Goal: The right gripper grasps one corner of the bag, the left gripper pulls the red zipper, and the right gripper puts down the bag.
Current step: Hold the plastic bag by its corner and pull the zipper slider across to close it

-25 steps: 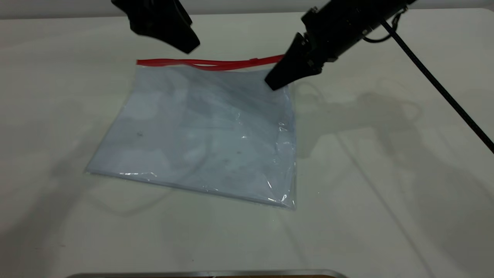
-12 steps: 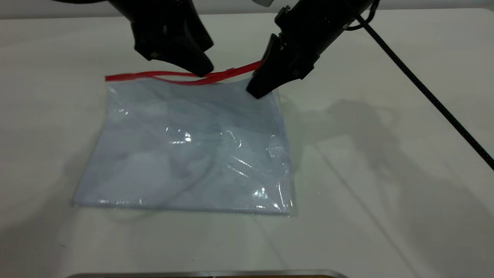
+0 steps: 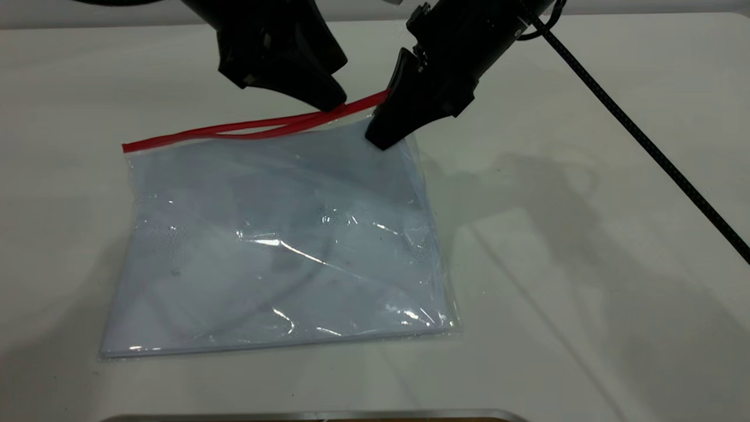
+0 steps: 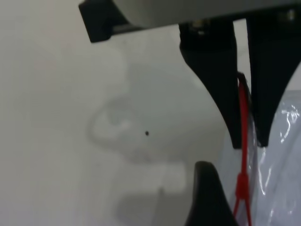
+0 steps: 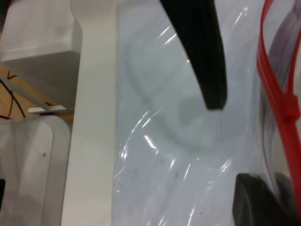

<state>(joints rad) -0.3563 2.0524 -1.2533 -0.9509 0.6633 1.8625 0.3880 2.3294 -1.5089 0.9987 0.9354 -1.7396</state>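
The clear bag (image 3: 275, 246) with white sheets lies on the white table, its far right corner lifted. My right gripper (image 3: 379, 138) is shut on that corner by the end of the red zipper (image 3: 234, 128); its pads (image 5: 256, 202) pinch the plastic. The zipper strip is split apart along its middle stretch. My left gripper (image 3: 329, 105) is down at the zipper, open, with one finger (image 4: 204, 197) on the table side of the small red slider (image 4: 242, 181) and the other finger (image 5: 209, 70) over the bag side. The slider also shows in the right wrist view (image 5: 290, 107).
The right arm's black braided cable (image 3: 644, 140) runs across the table's right side. A metal edge (image 3: 316, 415) lies along the front of the table. The table's edge (image 5: 91, 141) and white equipment (image 5: 37, 42) show beyond the bag in the right wrist view.
The right gripper moved left and nearer with the corner, dragging and turning the bag; the zipper's left end swung forward. The left gripper moved level to the zipper.
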